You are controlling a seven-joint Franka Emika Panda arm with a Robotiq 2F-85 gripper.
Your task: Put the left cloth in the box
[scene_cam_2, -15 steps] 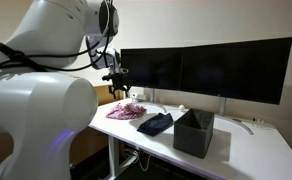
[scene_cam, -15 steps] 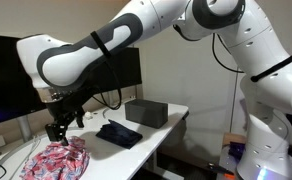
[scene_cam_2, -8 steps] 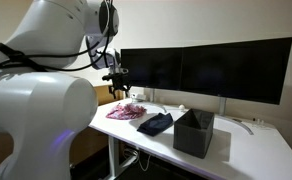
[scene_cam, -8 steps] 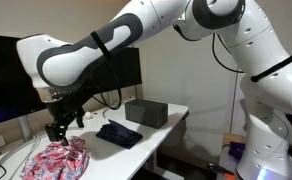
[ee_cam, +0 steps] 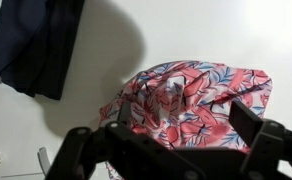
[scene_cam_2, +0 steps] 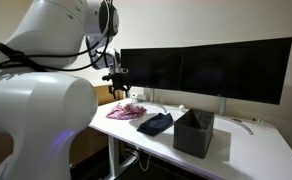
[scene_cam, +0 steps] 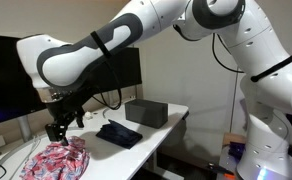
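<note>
Wrist view: right cloth (crumpled)

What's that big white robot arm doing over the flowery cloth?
The robot arm is hovering its open fingers right above the pink flowery cloth on the white table. It has not grabbed the cloth yet. A dark blue cloth lies next to it. The dark box sits farther along the table, and the flowery cloth is not in it.
</note>
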